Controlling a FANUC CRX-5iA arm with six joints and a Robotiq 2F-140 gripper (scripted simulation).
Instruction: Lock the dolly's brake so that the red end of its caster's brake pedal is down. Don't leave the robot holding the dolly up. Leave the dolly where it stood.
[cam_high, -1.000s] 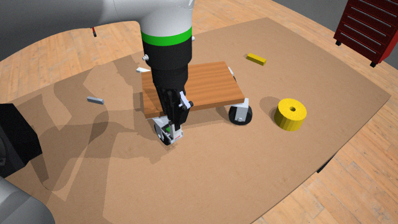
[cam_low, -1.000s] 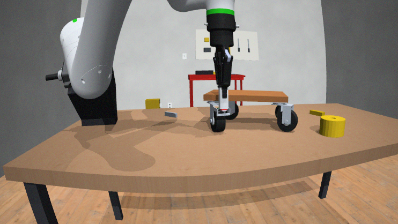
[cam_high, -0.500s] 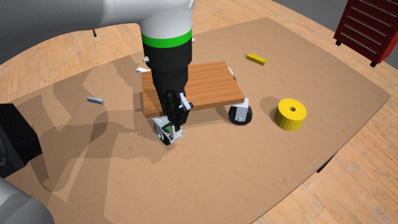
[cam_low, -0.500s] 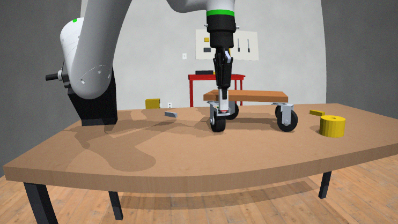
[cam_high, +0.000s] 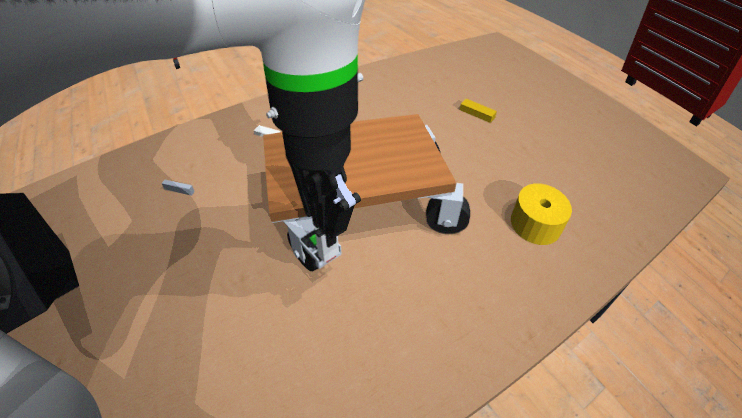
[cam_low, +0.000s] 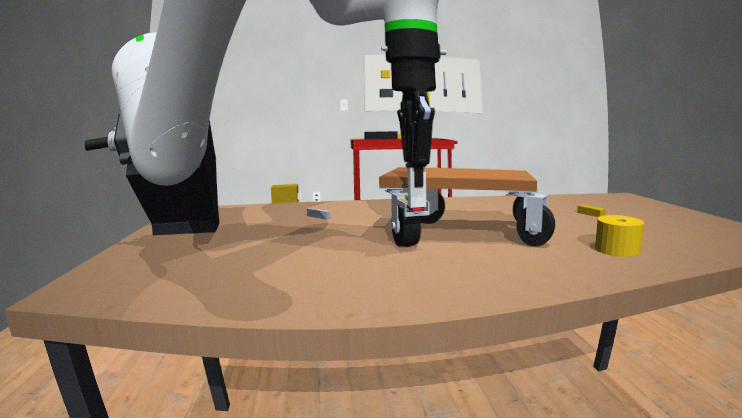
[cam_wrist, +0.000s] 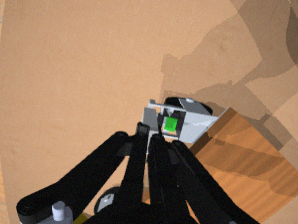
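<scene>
Arm: we point straight down over the dolly's (cam_high: 363, 155) front-left caster (cam_low: 406, 228).
Gripper (cam_low: 416, 194): fingers fully closed, empty, tips at the brake pedal (cam_low: 416, 209).
Dolly: wheels on the table (cam_low: 363, 290).

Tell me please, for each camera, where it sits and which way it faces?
Top: high above the table, looking down at the dolly; the arm's wrist and the shut tool show.
Exterior: low, in front of the table, facing the back wall; most of the arm shows.
Wrist: on the arm, looking down along the tool at the caster.
Top and exterior share the yellow cylinder, the dolly and the tool at its caster.
</scene>
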